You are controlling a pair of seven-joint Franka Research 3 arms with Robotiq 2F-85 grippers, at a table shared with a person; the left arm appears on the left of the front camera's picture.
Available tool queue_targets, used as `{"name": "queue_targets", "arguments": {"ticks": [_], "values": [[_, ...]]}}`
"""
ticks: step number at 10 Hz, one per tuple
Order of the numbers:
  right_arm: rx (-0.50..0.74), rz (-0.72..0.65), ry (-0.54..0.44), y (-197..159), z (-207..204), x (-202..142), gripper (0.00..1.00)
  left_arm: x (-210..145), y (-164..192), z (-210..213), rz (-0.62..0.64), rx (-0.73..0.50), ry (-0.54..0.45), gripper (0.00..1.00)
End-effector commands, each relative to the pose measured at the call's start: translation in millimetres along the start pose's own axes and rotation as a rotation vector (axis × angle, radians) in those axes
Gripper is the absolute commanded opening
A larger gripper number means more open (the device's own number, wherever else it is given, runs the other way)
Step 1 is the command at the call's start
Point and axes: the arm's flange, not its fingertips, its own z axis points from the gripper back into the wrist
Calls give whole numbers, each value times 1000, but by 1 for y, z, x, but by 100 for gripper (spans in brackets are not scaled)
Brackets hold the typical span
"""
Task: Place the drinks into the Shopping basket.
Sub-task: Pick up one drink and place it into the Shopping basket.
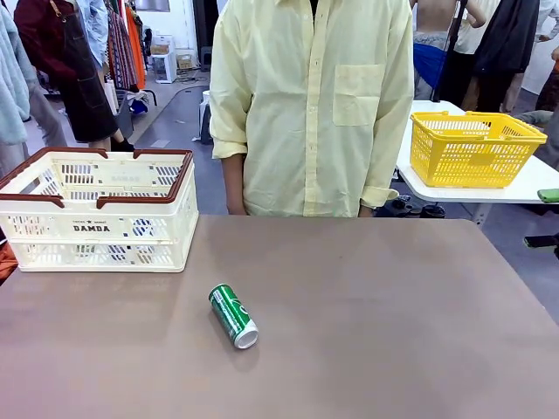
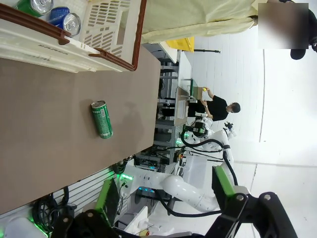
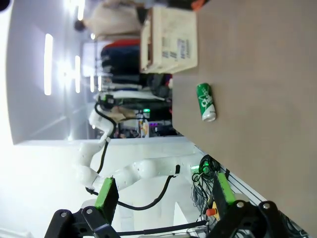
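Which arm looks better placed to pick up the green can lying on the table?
Probably left: the green can lies left of centre, on the basket side. Both claws are open and raised.

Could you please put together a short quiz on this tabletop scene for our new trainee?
1. True or false: the green can on the table stands upright.
2. Which drinks already lie inside the Shopping basket, seen from the left wrist? A) one green and one blue B) two blue C) none
3. In what state are the left pincer and right pincer, and does either hold anything?

Key:
1. False; it lies on its side, apart from the basket.
2. A; a second green can and a blue can show above the rim.
3. Both are open and hold nothing.
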Motion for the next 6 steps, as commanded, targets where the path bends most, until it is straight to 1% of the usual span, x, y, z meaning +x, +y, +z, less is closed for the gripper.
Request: {"name": "queue_targets", "arguments": {"ticks": [1, 2, 3, 4, 5, 6], "values": [[-5, -20, -4, 4, 2, -1, 100, -18, -37, -47, -77, 69, 131, 100], [-5, -20, -4, 4, 2, -1, 100, -36, -66, -100, -112, 191, 249, 100], [-5, -20, -4, 4, 2, -1, 100, -59, -91, -155, -115, 365, 368, 100], [-5, -20, -4, 4, 2, -1, 100, -81, -105, -201, -113, 478, 406, 100], [-5, -20, -4, 4, 2, -1, 100, -98, -111, -237, -130, 573, 381, 100], [-5, -20, -4, 4, 2, -1, 100, -116, -116, -276, -149, 663, 300, 100]]}}
